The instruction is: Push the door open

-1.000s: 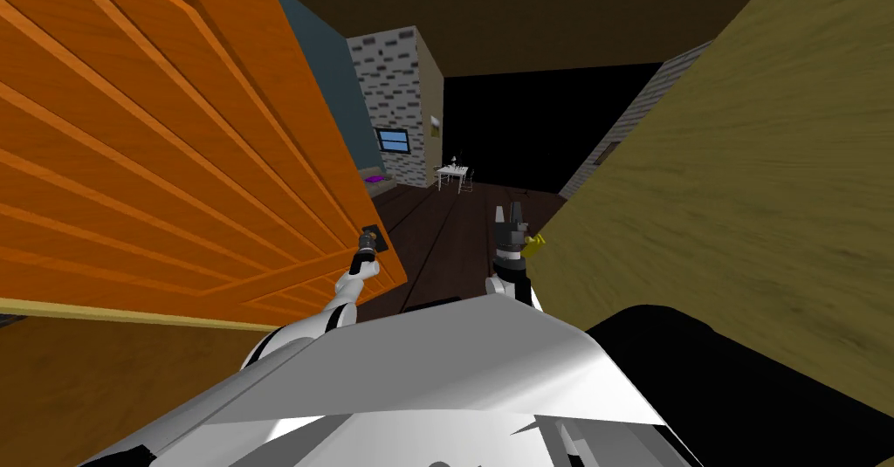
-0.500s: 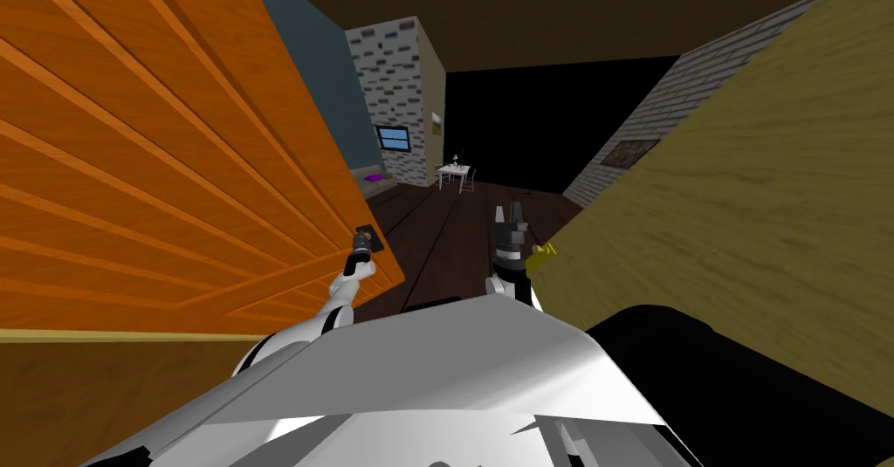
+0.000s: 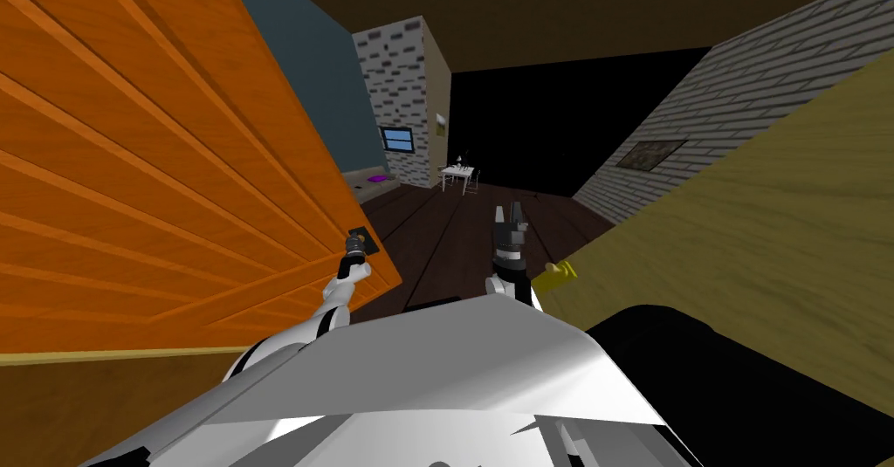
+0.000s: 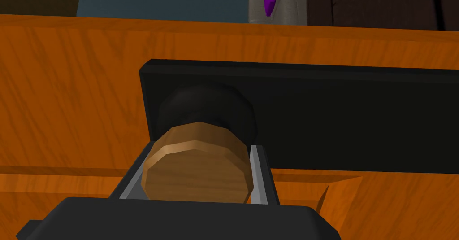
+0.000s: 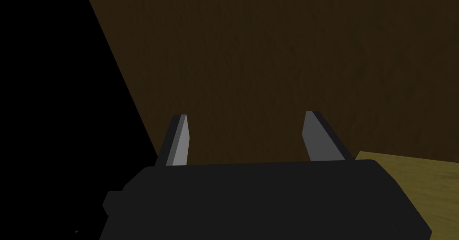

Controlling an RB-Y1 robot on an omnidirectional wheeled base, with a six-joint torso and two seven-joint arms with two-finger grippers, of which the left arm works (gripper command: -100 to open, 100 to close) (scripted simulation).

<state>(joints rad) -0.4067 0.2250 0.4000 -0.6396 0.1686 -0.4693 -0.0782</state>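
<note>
Presently the left claw [image 4: 201, 146] is clamping the round wooden doorknob [image 4: 197, 174] of the orange door [image 3: 157, 191], standing ajar on my left; right claw [image 5: 245, 124] is hanging open, empty. Risk: doorknob slipping from the grip mid-swing

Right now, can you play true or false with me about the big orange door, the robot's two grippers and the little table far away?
1. The left gripper is shut on the round brown wooden knob. True.
2. The knob sits on a white plate. False: it sits on a black rectangular plate on the orange wooden door.
3. The right gripper is open and holds nothing. True.
4. The small table far down the room is red. False: it is white.
</note>
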